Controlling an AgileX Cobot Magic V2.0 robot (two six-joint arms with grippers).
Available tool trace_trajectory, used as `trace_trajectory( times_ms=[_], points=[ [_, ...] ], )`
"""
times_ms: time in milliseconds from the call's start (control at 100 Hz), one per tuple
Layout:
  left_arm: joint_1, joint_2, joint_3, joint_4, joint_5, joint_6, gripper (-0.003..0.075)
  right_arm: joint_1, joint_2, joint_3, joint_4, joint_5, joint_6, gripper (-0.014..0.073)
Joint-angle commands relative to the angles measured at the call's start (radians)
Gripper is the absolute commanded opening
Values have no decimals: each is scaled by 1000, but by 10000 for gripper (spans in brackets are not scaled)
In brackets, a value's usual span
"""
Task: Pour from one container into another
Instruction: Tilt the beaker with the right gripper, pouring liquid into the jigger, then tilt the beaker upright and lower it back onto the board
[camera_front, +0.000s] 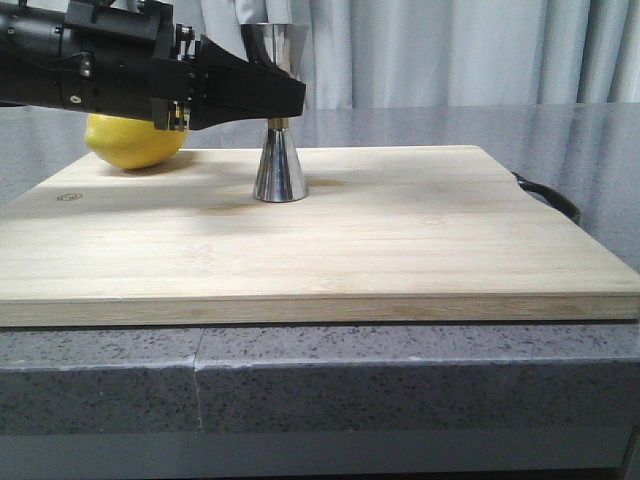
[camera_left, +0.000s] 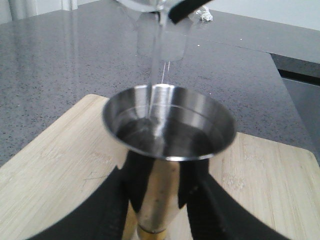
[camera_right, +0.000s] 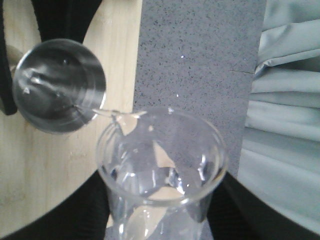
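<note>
My feeds bright, soft daylight, seemingly from curtain side. Faint shadows on board. Glare streaks on jigger, glints on beaker rim. Left wrist foreground blurred; right wrist slightly soft.

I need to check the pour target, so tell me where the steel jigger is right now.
The steel jigger stands upright on the wooden cutting board, left of centre in the front view, right of the lemon, with the left gripper around its waist.
</note>
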Motion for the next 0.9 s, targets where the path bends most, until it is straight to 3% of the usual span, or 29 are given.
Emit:
trace_trajectory(
  times_ms=[0,180,270,490,890],
  points=[
    [-6,-43,-29,-74,118,2,238,0,-45,-35,-2,-58,81,307],
    [-6,-43,-29,-74,118,2,238,-9,-45,-35,4,-58,322,307],
    [-6,-43,-29,-74,118,2,238,-31,-51,-35,66,-62,397,307],
    [-6,-43,-29,-74,118,2,238,-152,-93,-29,423,-78,399,307],
    [-6,-43,-29,-74,116,2,238,-364,-170,154,718,-167,332,307]
  ],
)
